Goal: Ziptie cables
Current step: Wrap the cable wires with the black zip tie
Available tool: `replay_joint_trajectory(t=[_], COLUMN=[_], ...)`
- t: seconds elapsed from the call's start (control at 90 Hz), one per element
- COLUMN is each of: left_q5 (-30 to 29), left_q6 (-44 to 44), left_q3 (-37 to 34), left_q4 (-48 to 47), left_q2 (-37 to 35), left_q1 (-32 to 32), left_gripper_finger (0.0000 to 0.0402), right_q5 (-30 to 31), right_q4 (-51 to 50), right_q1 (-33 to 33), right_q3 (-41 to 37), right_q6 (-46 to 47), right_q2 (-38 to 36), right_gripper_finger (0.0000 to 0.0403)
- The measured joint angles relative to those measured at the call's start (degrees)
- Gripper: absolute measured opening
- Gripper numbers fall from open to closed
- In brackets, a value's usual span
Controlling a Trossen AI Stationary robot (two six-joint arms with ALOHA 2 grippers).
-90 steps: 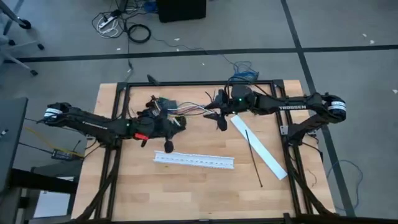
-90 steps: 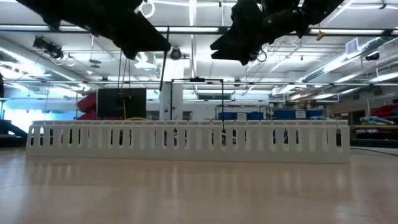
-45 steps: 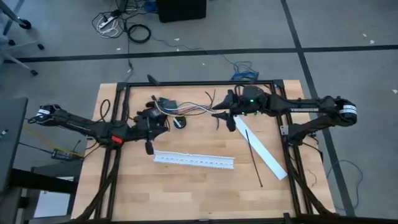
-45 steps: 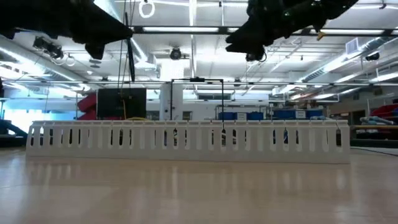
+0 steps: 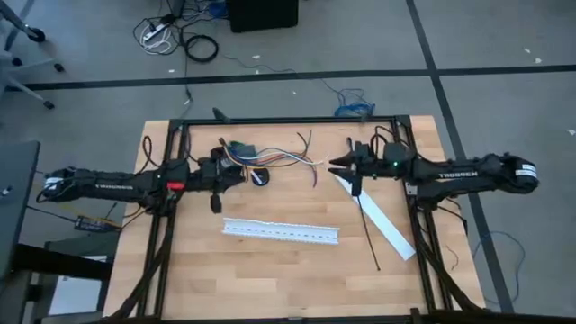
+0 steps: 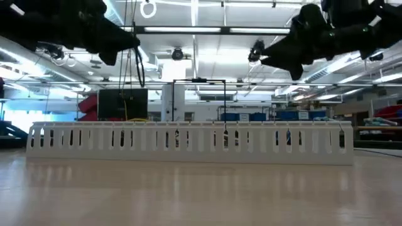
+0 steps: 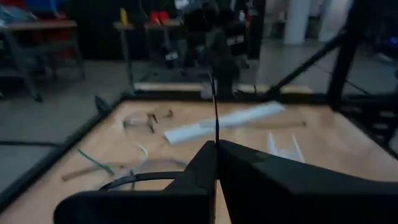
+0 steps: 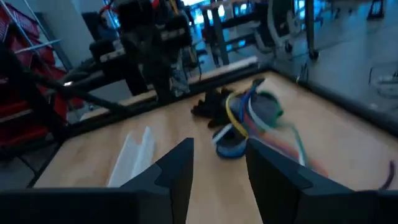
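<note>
Cables (image 8: 249, 115) blurred beyond right tool (image 8: 217, 165).

Even overhead light, soft shadows; blurred, dim wrist views.

My cables (image 5: 286, 160), a loose bunch of thin wires in white, red, blue and dark, splayed flat on the counter beyond the white slotted channel (image 5: 281, 232), my ziptie (image 5: 366, 228), thin black straight strap, lying just right of that channel's right end
</note>
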Motion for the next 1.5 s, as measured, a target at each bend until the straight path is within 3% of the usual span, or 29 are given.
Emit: replay_joint_trajectory(t=[0.178, 0.544, 0.933, 1.089, 1.322, 1.5], left_q5=[7.05, 6.07, -2.55, -2.63, -2.04, -1.59], left_q6=[-2.69, -2.19, -1.22, -1.70, 0.72, 0.76], left_q3=[0.02, 0.04, 0.04, 0.04, 0.04, 0.04], left_q4=[-7.63, -9.31, -8.98, -4.21, 4.41, 5.62], left_q2=[0.27, 3.82, 4.63, 4.54, 4.50, 4.51], left_q1=[1.38, 1.34, 1.34, 1.31, 1.29, 1.29], left_gripper_finger=[0.0000, 0.0007, 0.0121, 0.0147, 0.0148, 0.0148], right_q5=[1.39, 4.83, 10.05, 13.12, 22.75, 25.86], right_q4=[-0.04, -8.16, -16.52, -18.97, -25.17, -28.14], right_q1=[1.53, 1.85, 4.54, 8.90, 19.48, 26.80], right_q3=[-0.75, -0.75, -0.73, -0.71, -0.68, -0.68], right_q6=[1.63, 3.30, 14.84, 21.83, 35.04, 43.81], right_q2=[0.60, 0.74, 0.74, 0.74, 0.74, 0.76], right_gripper_finger=[0.0139, 0.0139, 0.0138, 0.0138, 0.0136, 0.0125])
